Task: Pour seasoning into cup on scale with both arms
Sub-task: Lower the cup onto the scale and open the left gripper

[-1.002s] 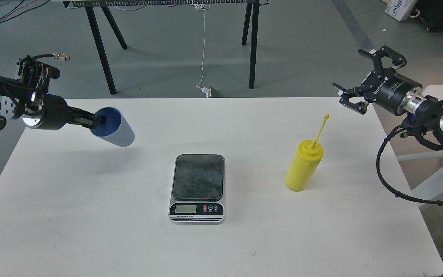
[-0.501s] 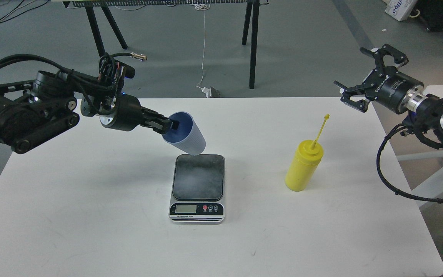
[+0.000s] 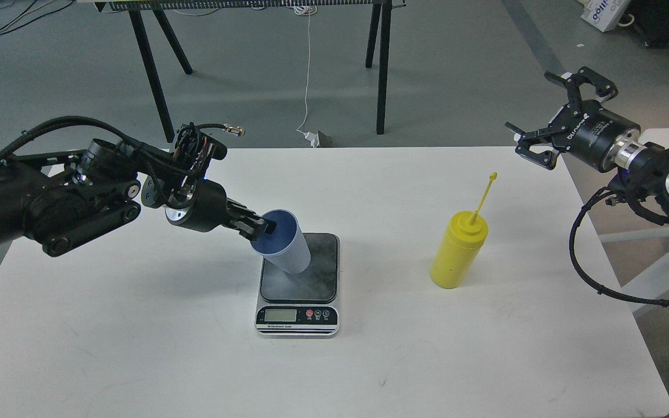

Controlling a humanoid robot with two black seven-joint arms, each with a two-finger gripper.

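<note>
The left fingers (image 3: 259,227) pinch the rim of the blue cup (image 3: 286,248), tilted over the scale (image 3: 298,283). The right fingers (image 3: 550,122) are spread wide, well apart from the yellow seasoning bottle (image 3: 457,251).

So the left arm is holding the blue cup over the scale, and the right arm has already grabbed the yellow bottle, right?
Not quite. The head view shows the left gripper holding the cup over the scale, but the right gripper is open and empty, well apart from the yellow bottle, which stands alone on the table.
</note>
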